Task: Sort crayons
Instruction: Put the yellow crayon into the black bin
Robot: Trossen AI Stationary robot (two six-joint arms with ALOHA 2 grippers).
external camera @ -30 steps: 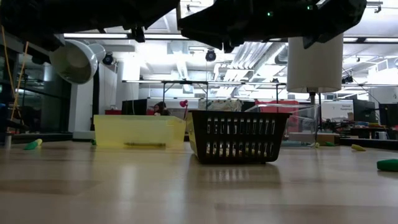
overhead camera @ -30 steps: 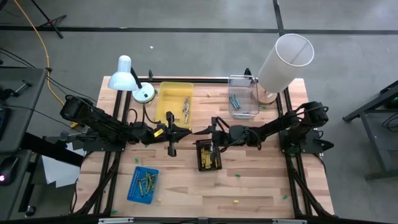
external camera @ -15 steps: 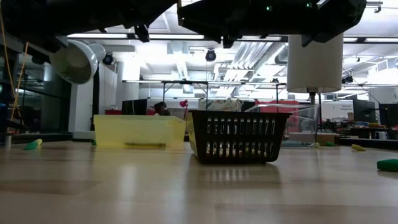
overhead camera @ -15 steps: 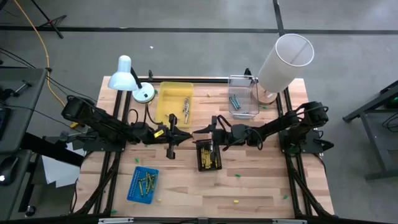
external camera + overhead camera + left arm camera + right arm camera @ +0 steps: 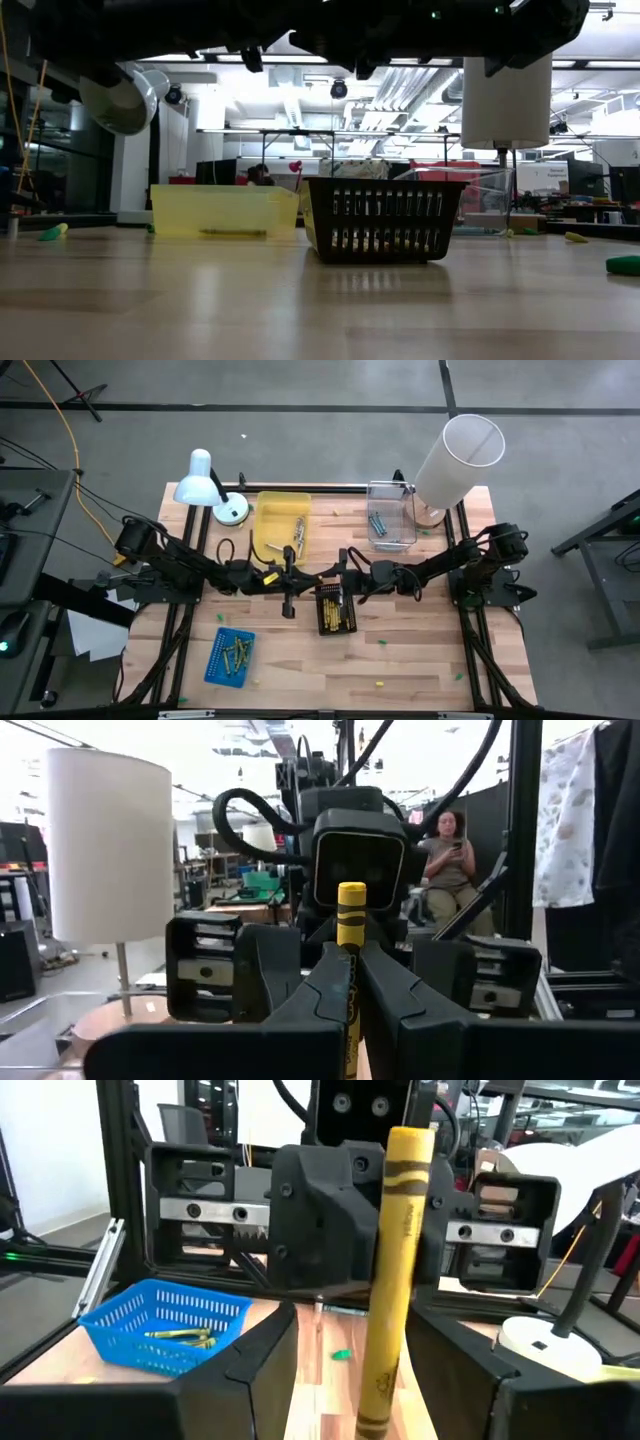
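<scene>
Left fingers (image 5: 318, 992) clenched on a yellow crayon (image 5: 351, 915), held upright with its top end standing clear above the pads. Right fingers (image 5: 255, 1370) spread wide, one on each side of the same crayon (image 5: 398, 1250), not yet touching it as far as can be told.

Left gripper (image 5: 298, 574) advanced along the table (image 5: 420, 650) toward the right gripper (image 5: 336, 572) over the last second; right gripper unmoved. Both now tip to tip above the table's middle, just over the far end of the black basket (image 5: 337, 622), with the crayon carried into the gap between the open right jaws.

Reading for the task: a hand-over set up but not completed, with closing of the right jaws and release by the left probably due next.

Elsewhere: yellow tray (image 5: 262, 520) and clear bin (image 5: 392, 542) along the far edge, each with a few crayons; blue basket (image 5: 214, 660) near the near-left corner, holding several; more sticks in the black basket awaiting sorting.
</scene>
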